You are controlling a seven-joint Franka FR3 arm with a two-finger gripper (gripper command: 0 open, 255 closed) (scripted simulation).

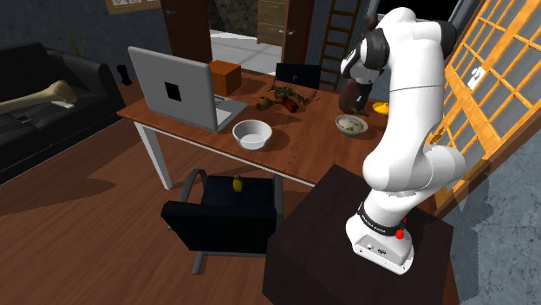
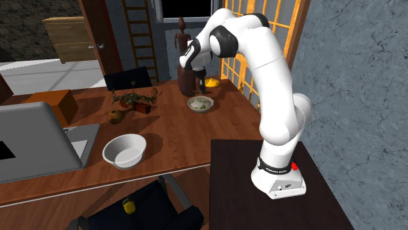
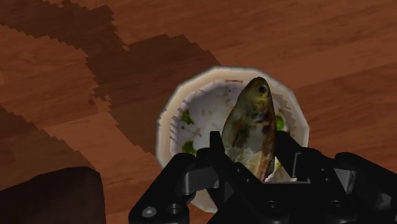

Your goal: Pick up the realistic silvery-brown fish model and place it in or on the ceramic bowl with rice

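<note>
A mottled silvery-brown fish (image 3: pixel 251 127) hangs nose-out, pinched between the jaws of the black gripper (image 3: pixel 249 177), directly over the rice bowl (image 3: pixel 170 121) on the wooden table (image 3: pixel 331 51). Dropped from this height, the long fish might tip over the rim and slide onto the wood. The wrist view shows fish and bowl lined up. The shoulder view adds the gap beneath the hand, with an empty white bowl (image 1: pixel 251 134) and a laptop (image 1: pixel 178 87) well apart.

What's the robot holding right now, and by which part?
The fish, clasped by its rear body between the jaws, head pointing out over the rice bowl.
</note>
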